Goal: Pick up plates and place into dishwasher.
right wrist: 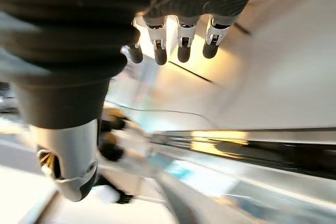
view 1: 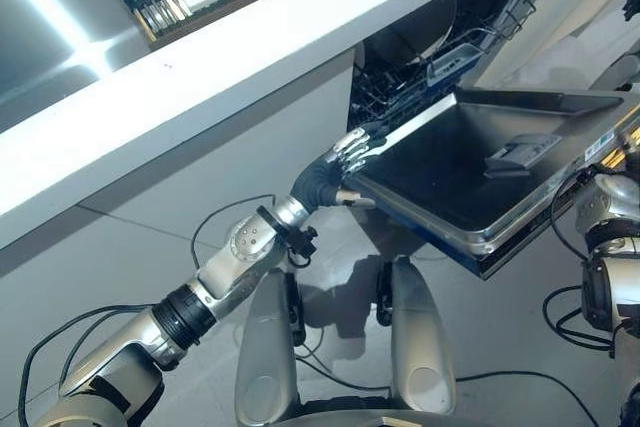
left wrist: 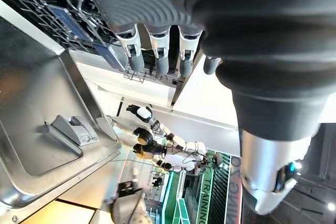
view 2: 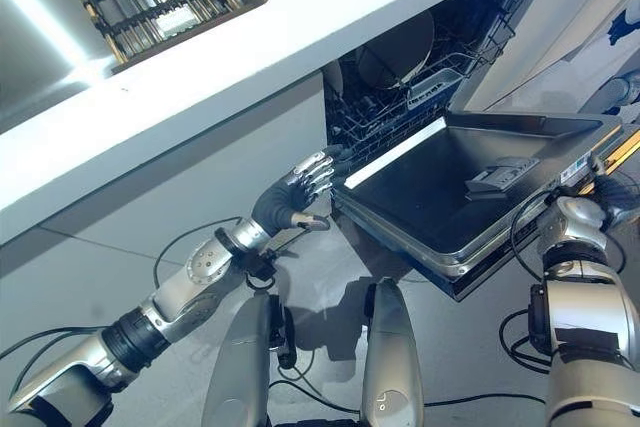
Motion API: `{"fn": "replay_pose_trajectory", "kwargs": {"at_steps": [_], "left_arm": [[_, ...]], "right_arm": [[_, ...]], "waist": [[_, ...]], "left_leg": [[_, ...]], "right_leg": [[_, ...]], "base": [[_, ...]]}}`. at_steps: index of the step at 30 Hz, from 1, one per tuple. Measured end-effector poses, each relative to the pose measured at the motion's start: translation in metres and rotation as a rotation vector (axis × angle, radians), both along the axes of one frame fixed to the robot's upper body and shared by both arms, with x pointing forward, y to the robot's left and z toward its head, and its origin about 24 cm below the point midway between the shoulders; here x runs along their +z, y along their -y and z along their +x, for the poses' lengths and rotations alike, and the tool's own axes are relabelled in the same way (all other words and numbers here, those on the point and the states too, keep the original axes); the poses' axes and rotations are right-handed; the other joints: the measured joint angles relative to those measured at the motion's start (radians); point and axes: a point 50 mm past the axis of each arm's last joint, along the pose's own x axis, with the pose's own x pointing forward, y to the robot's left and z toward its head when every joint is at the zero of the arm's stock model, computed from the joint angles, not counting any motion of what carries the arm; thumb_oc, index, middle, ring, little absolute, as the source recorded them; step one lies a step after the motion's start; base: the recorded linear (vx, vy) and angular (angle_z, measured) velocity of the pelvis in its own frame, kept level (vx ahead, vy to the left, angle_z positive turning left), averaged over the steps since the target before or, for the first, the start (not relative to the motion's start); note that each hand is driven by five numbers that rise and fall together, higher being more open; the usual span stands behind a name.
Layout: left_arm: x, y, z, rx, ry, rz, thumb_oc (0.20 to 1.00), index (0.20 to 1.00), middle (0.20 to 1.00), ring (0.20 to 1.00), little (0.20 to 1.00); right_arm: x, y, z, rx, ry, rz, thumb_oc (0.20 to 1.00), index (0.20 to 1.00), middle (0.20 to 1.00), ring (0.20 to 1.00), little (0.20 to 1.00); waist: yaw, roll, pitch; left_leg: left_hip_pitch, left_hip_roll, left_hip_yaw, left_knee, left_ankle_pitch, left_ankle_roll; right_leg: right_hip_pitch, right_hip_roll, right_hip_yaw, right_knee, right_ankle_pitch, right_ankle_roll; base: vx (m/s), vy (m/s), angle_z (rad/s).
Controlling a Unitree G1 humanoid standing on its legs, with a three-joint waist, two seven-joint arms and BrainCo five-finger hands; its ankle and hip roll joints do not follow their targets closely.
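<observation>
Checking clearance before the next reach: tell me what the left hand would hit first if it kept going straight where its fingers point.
Probably the lower dish rack just past the near corner of the open dishwasher door; the left hand points over that corner, though depth is unclear.

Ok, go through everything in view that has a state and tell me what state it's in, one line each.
Dishwasher door: partly open, tilted, not fully down.
Rack: inside the dishwasher, holding a plate on edge.
Left hand: open, fingers straight at the door's edge, holding nothing.
Right hand: open, holding nothing, near the door's other side.
Sink: no dishes seen in it.
</observation>
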Motion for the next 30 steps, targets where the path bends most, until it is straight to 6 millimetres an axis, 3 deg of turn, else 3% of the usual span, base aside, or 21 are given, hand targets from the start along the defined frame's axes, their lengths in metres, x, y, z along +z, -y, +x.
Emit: {"fn": "replay_pose_trajectory", "kwargs": {"at_steps": [6, 12, 20, 25, 30], "left_arm": [[0.005, 0.004, 0.001, -0.007, 0.016, -0.016, 1.0, 1.0, 1.0, 1.0, 1.0], [0.005, 0.006, 0.002, -0.024, 0.014, -0.004, 1.0, 1.0, 1.0, 1.0, 1.0], [0.012, -0.004, 0.008, -0.052, 0.029, 0.024, 1.0, 1.0, 1.0, 1.0, 1.0], [0.014, -0.018, 0.011, -0.055, 0.027, 0.025, 1.0, 1.0, 1.0, 1.0, 1.0], [0.01, -0.027, 0.01, -0.063, 0.018, 0.037, 1.0, 1.0, 1.0, 1.0, 1.0]], "right_arm": [[-0.042, -0.014, -0.004, 0.149, 0.016, 0.308, 1.0, 1.0, 1.0, 1.0, 1.0], [-0.042, -0.014, -0.001, 0.355, 0.121, 0.371, 1.0, 1.0, 1.0, 1.0, 1.0], [-0.047, -0.008, -0.009, 0.569, 0.129, 0.309, 1.0, 1.0, 1.0, 1.0, 1.0], [-0.047, -0.015, -0.009, 0.716, 0.163, 0.236, 1.0, 1.0, 1.0, 1.0, 1.0], [-0.033, -0.029, 0.001, 0.818, 0.335, 0.246, 1.0, 1.0, 1.0, 1.0, 1.0]], "waist": [[0.002, 0.05, -0.001], [0.001, 0.056, -0.005], [0.008, 0.058, -0.006], [0.006, 0.057, -0.006], [0.006, 0.054, -0.005]], "left_leg": [[-0.001, -0.005, 0.002, -0.009, 0.0, -0.001], [0.01, -0.008, -0.005, -0.017, 0.003, -0.011], [0.017, -0.015, -0.034, -0.021, 0.008, -0.024], [0.007, -0.01, -0.061, -0.02, 0.007, -0.027], [0.003, -0.004, -0.083, -0.016, 0.007, -0.027]], "right_leg": [[-0.009, -0.003, 0.003, 0.003, -0.006, -0.003], [-0.008, 0.0, 0.002, 0.01, -0.012, -0.016], [-0.005, -0.002, -0.025, 0.018, -0.011, -0.037], [-0.006, -0.003, -0.06, 0.016, -0.012, -0.053], [-0.005, -0.004, -0.093, 0.012, -0.009, -0.068]], "base": [[-0.02, -0.029, -0.01], [-0.02, -0.051, -0.04], [0.0, -0.065, -0.06], [0.01, -0.054, -0.1], [0.02, -0.043, -0.09]]}}
